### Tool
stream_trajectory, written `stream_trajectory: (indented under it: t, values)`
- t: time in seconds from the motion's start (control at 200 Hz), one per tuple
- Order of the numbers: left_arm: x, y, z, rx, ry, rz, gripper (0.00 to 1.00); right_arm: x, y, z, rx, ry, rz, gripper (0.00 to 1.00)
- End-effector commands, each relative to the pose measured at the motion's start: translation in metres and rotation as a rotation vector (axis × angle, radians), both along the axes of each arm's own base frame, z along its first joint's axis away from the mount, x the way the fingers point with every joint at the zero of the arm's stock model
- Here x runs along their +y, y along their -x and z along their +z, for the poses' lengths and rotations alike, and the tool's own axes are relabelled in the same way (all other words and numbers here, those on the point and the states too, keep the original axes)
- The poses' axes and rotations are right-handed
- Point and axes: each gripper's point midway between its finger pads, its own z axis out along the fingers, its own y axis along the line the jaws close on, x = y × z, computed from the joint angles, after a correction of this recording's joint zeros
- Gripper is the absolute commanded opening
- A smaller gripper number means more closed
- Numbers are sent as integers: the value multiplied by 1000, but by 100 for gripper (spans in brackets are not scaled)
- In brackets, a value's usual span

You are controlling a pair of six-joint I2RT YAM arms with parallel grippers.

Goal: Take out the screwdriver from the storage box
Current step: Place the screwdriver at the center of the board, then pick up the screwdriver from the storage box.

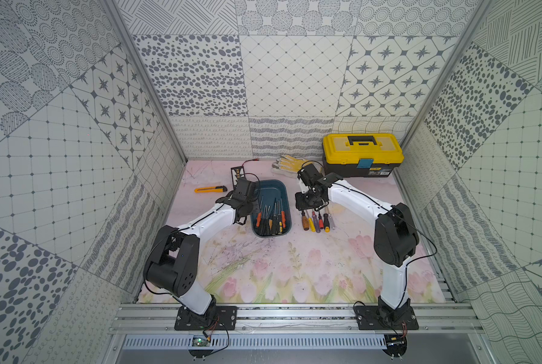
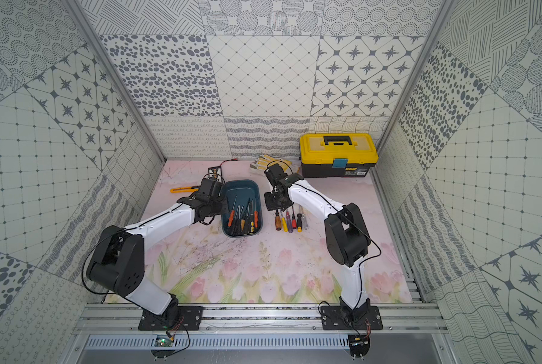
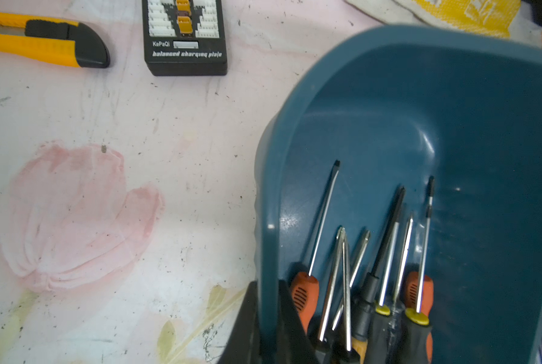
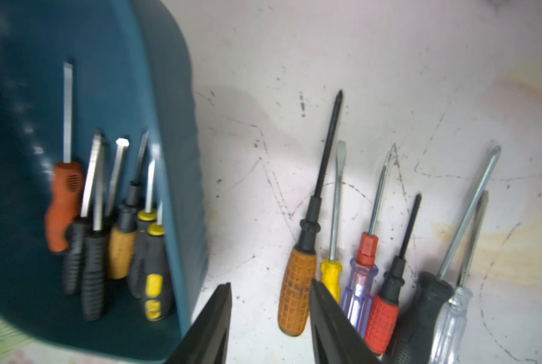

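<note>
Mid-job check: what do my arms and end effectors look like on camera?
Both the left arm and right arm have white link shells, bulky black joint housings and thin black cables looping alongside. Each is mounted on a black base plate. The left end effector and right end effector are black and wedge-shaped.

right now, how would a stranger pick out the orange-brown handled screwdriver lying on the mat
Find the teal storage box mid-table; a row of screwdrivers lies on the mat beside it, on the right arm's side. Yours is the end screwdriver nearest the box: thick cross-hatched orange-brown handle and black shaft, next to a slim yellow-handled one.
</note>
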Motion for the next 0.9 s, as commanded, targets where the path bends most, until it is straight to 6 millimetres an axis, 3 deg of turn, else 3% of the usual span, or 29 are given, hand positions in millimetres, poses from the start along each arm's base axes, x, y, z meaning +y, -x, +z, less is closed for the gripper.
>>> stream_trajectory:
  t: [0.0,0.2,0.42,0.67,0.896]
  values:
    - [-9,-11,16,-64,41,-28,0,26,-2,36,-72,-138,51,46]
    - [-9,-11,16,-65,44,-29,0,66,12,53,-69,-239,139,41]
    - [-9,-11,16,-66,44,-31,0,103,27,39,-14,-263,195,38]
    - [-8,-10,17,-68,41,-30,0,120,36,3,105,-269,156,36]
    - [-9,-11,17,-70,41,-32,0,120,33,-20,139,-238,111,35]
